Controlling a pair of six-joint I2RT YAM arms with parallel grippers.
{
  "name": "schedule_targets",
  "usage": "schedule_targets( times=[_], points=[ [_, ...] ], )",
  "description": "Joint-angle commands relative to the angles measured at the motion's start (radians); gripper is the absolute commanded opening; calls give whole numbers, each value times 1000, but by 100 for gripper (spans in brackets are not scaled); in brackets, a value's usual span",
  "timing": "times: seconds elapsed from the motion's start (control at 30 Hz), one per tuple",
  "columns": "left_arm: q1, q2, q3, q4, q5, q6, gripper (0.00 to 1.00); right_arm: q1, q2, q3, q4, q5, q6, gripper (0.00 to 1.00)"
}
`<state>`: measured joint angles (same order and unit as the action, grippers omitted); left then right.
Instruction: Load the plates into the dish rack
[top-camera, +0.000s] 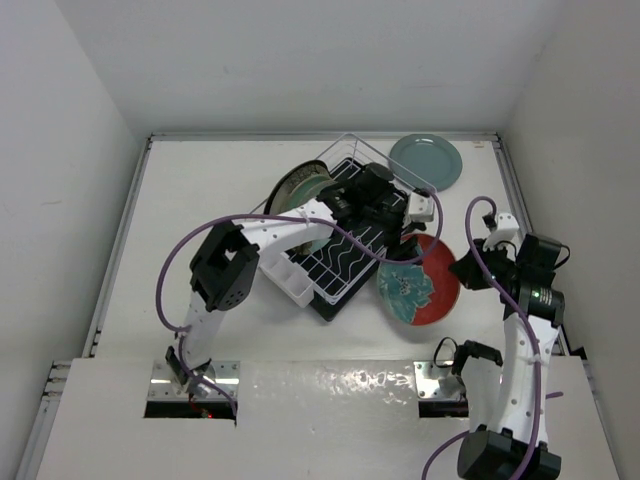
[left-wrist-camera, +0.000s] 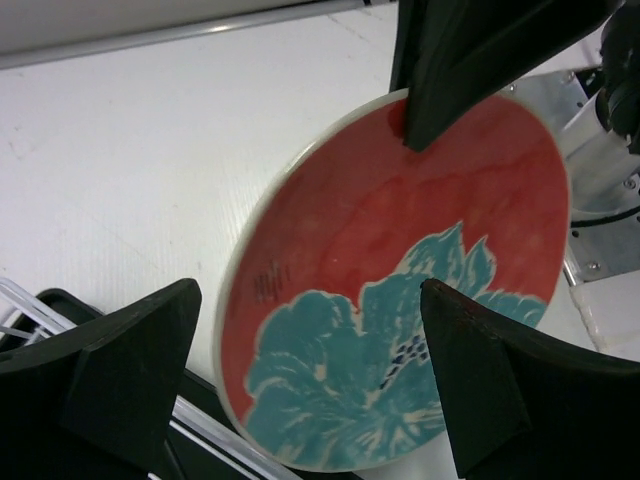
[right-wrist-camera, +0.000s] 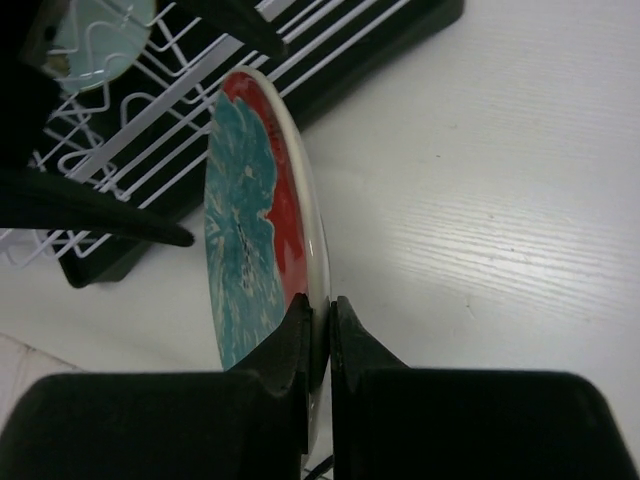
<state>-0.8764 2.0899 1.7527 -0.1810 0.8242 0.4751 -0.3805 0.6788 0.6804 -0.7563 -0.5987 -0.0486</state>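
Note:
The red plate with teal flowers (top-camera: 418, 283) is tilted up on edge beside the right side of the dish rack (top-camera: 345, 262). My right gripper (top-camera: 464, 268) is shut on its right rim, as the right wrist view shows (right-wrist-camera: 320, 322). My left gripper (top-camera: 408, 240) reaches over the rack and is open and empty. In its own view (left-wrist-camera: 310, 400) the jaws stand wide apart in front of the red plate (left-wrist-camera: 400, 260). A pale green plate (top-camera: 300, 186) stands in the rack's far end. The grey-teal plate (top-camera: 426, 162) lies flat behind the rack. The cream plate is out of view.
The rack's white cutlery box (top-camera: 285, 272) is at its near left end. White walls enclose the table on three sides. The rack's wires (right-wrist-camera: 190, 100) and black tray (right-wrist-camera: 400, 30) lie just left of the held plate (right-wrist-camera: 250, 220).

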Motion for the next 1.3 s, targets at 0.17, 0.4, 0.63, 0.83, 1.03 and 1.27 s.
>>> schedule_targets(
  times=[0.17, 0.4, 0.63, 0.83, 1.03, 1.27],
  points=[
    [-6, 6, 39, -8, -10, 33, 90, 20, -36, 88, 78, -341, -43, 0],
    [-10, 2, 103, -207, 95, 134, 76, 23, -38, 149, 83, -345, -50, 0],
    [-35, -2, 119, -390, 159, 220, 24, 23, -71, 151, 233, -339, 33, 0],
    [-35, -2, 236, -312, 112, -44, 0, 23, -56, 168, 186, -182, 32, 0],
    [-12, -17, 424, -401, -140, -305, 0, 23, -59, 243, 226, 211, 187, 67],
    [33, -115, 548, -574, -539, -332, 0, 25, 1, 369, 169, 551, 296, 75]
  ],
)
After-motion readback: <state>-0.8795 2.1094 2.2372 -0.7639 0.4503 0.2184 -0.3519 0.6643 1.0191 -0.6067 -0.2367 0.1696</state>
